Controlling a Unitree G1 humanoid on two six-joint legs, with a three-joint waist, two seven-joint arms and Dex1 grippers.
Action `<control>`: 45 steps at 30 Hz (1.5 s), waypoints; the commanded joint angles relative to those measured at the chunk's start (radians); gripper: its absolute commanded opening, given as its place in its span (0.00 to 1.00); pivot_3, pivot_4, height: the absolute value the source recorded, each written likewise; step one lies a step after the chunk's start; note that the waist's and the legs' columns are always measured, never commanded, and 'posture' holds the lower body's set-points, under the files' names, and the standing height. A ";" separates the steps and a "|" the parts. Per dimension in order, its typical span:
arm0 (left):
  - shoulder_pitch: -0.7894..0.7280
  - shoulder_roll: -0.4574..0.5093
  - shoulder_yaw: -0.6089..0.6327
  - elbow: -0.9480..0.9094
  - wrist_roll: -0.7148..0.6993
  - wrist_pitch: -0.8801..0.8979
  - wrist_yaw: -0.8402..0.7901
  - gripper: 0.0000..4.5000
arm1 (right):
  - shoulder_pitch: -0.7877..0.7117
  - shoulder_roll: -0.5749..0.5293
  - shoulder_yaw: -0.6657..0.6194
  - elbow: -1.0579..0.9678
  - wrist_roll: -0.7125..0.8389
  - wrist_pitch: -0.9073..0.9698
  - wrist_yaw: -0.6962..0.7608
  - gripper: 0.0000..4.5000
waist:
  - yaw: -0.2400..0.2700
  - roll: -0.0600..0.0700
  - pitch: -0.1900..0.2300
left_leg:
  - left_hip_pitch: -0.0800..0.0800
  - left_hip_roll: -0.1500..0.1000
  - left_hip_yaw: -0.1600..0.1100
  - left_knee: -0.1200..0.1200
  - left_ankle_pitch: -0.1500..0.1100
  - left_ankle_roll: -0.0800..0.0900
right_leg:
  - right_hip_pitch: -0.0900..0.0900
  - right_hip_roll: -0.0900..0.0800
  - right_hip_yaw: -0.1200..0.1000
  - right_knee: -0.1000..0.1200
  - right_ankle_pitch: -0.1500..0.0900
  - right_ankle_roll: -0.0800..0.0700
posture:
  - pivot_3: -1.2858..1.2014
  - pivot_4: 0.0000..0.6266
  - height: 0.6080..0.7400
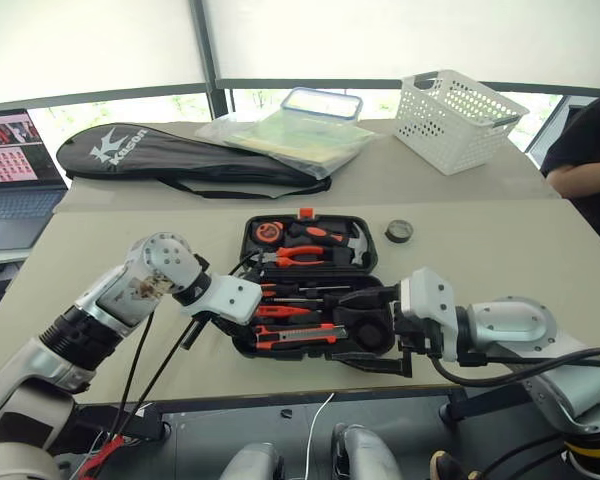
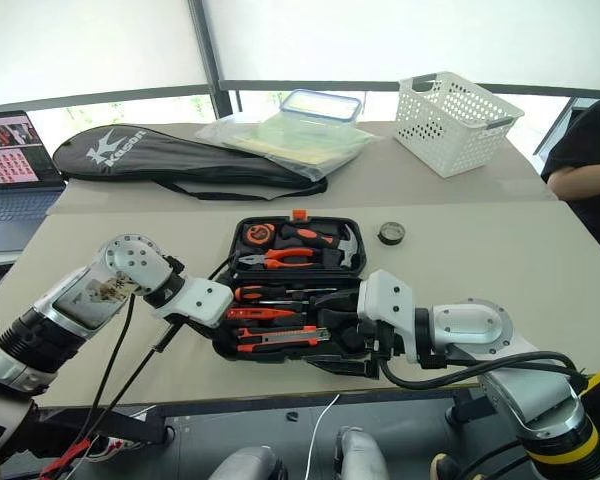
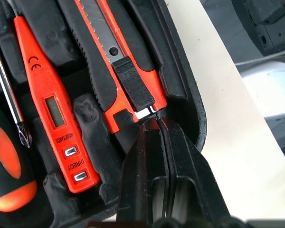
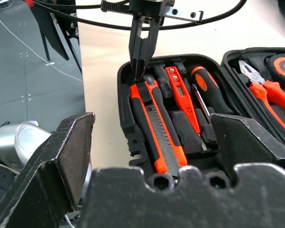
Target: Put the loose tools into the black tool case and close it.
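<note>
Operator, your black tool case (image 1: 375, 262) lies open and flat on the desk (image 1: 130, 240), its lid half on the far side with pliers (image 1: 302, 256), a hammer (image 1: 342, 240) and a tape measure (image 1: 268, 232) seated in it.

The near half carries the utility knife (image 1: 298, 336) in the slot closest to you, the slim orange tester screwdriver (image 1: 285, 311) just beyond it, and two orange-and-black-handled screwdrivers (image 1: 305, 291) beyond that, all lying in their slots.

The small black tape roll (image 1: 399, 231) is still loose on the desk, just past the case's far right corner and apart from it.

Your left end effector (image 4: 141, 71) is closed, fingers pressed together with nothing between them. Its tip points down at the left end of the utility knife, at the orange end cap inside the case's corner; in the left wrist view the tip sits touching or just short of that end, and contact cannot be confirmed.

Your right end effector (image 4: 152, 156) stands fully open and empty, held at the right end of the case, its two fingers (image 4: 69, 156) spread wide either side of the near half.

On the far desk you have a long black racket bag (image 1: 180, 160), a clear plastic bag (image 1: 285, 135) with a lidded container (image 1: 322, 102) and a white basket (image 1: 455, 120). A laptop (image 1: 15, 175) sits at the far left.
</note>
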 commanded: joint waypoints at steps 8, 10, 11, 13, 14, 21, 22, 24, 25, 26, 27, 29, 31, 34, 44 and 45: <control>-0.130 -0.102 0.057 0.034 -0.078 0.112 -0.032 0.01 | 0.011 -0.018 -0.052 -0.030 0.026 0.008 0.002 1.00 | -0.008 -0.002 0.001 | -0.005 -0.002 -0.001 0.000 0.000 0.000 | -0.003 0.001 -0.003 0.000 0.000 0.000 | 0.52 0.24 1.00; -0.142 -0.146 0.033 0.058 -0.055 0.084 -0.027 0.01 | 0.005 -0.015 -0.047 -0.027 0.025 0.010 0.001 1.00 | -0.013 -0.002 0.001 | -0.005 -0.002 0.000 0.000 0.000 0.000 | -0.003 0.000 -0.002 0.000 0.000 0.000 | 0.52 0.24 1.00; -0.149 -0.169 0.020 0.070 -0.040 0.074 -0.023 0.01 | 0.004 -0.015 -0.047 -0.027 0.025 0.011 0.001 1.00 | -0.016 -0.002 0.001 | -0.005 -0.002 0.000 0.001 0.000 0.000 | -0.003 0.000 -0.002 0.000 0.001 0.000 | 0.52 0.24 1.00; -0.160 -0.223 -0.012 0.078 -0.025 0.074 -0.026 0.01 | 0.003 -0.016 -0.047 -0.031 0.027 0.015 0.001 1.00 | -0.018 -0.002 0.001 | -0.005 -0.002 0.000 0.001 0.000 0.000 | -0.003 0.000 -0.002 0.000 0.001 0.000 | 0.52 0.24 1.00; -0.161 -0.240 -0.021 0.078 -0.022 0.076 -0.029 0.01 | 0.003 -0.017 -0.047 -0.032 0.027 0.017 0.000 1.00 | -0.018 -0.002 0.001 | -0.005 -0.002 0.000 0.001 0.000 0.000 | -0.003 0.000 -0.002 0.000 0.001 0.000 | 0.52 0.24 1.00; -0.130 -0.303 -0.143 0.164 0.174 -0.106 0.055 0.01 | 0.025 -0.014 -0.061 -0.069 0.039 0.043 -0.026 1.00 | -0.018 -0.002 0.001 | -0.004 -0.001 0.000 0.001 0.000 0.000 | -0.002 -0.001 -0.001 -0.001 0.001 0.000 | 0.52 0.24 1.00; -0.123 -0.304 -0.150 0.172 0.190 -0.115 0.060 0.01 | 0.030 -0.015 -0.064 -0.074 0.041 0.046 -0.029 1.00 | -0.016 -0.002 0.001 | -0.004 -0.001 0.000 0.000 0.000 0.000 | -0.002 -0.002 0.000 -0.002 0.001 0.000 | 0.52 0.24 1.00; -0.113 -0.297 -0.157 0.183 0.214 -0.152 0.059 0.01 | 0.040 -0.017 -0.070 -0.082 0.048 0.050 -0.037 1.00 | -0.011 -0.002 0.001 | -0.002 0.000 -0.001 0.001 0.000 0.000 | -0.001 -0.003 0.000 -0.003 0.001 0.000 | 0.52 0.24 1.00; -0.106 -0.290 -0.158 0.182 0.217 -0.172 0.053 0.01 | 0.044 -0.019 -0.072 -0.086 0.052 0.052 -0.040 1.00 | -0.009 -0.002 0.000 | -0.002 0.000 -0.001 0.001 0.000 0.000 | -0.001 -0.002 0.001 -0.002 0.001 0.001 | 0.52 0.24 1.00; -0.100 -0.285 -0.156 0.179 0.214 -0.176 0.047 0.01 | 0.047 -0.020 -0.073 -0.088 0.054 0.053 -0.043 1.00 | -0.009 -0.002 0.000 | -0.002 0.000 -0.001 0.001 0.000 0.000 | 0.000 -0.002 0.001 -0.003 0.001 0.001 | 0.52 0.24 1.00; -0.094 -0.283 -0.151 0.172 0.208 -0.169 0.042 0.01 | 0.050 -0.021 -0.074 -0.091 0.057 0.054 -0.045 1.00 | -0.009 -0.002 0.000 | -0.001 0.000 -0.001 0.001 0.000 0.000 | 0.001 -0.002 0.002 -0.002 0.001 0.001 | 0.52 0.24 1.00; -0.090 -0.284 -0.124 0.155 0.176 -0.133 0.032 0.01 | 0.050 -0.021 -0.074 -0.090 0.059 0.054 -0.048 1.00 | -0.010 -0.002 -0.001 | -0.001 0.000 0.000 0.001 0.000 0.000 | 0.001 -0.001 0.002 -0.002 0.001 0.001 | 0.52 0.24 1.00; -0.094 -0.283 -0.091 0.143 0.141 -0.107 0.019 0.01 | 0.047 -0.020 -0.075 -0.086 0.060 0.053 -0.049 1.00 | -0.011 -0.002 -0.001 | -0.001 0.001 0.000 0.001 0.000 0.000 | 0.001 0.000 0.002 -0.001 0.001 0.001 | 0.52 0.24 1.00; -0.117 -0.288 -0.011 0.101 0.051 -0.002 0.002 0.01 | 0.042 -0.021 -0.081 -0.079 0.064 0.052 -0.048 1.00 | -0.016 -0.003 -0.001 | -0.002 0.001 0.000 0.001 0.000 0.000 | -0.001 0.000 0.002 -0.001 0.001 0.001 | 0.52 0.24 1.00; -0.134 -0.186 0.387 0.055 -0.283 0.327 0.044 0.25 | -0.031 -0.122 -0.264 0.186 0.088 0.066 0.017 1.00 | -0.024 -0.003 0.001 | -0.005 0.000 -0.001 0.001 0.000 0.000 | -0.003 0.000 -0.001 0.000 0.001 0.002 | 0.52 0.24 1.00; -0.124 -0.165 0.406 0.046 -0.305 0.342 0.035 0.33 | -0.048 -0.131 -0.266 0.222 0.084 0.063 0.027 1.00 | -0.029 -0.003 0.001 | -0.005 0.000 0.000 0.000 0.000 0.000 | -0.004 0.000 0.000 0.000 0.001 0.002 | 0.52 0.24 1.00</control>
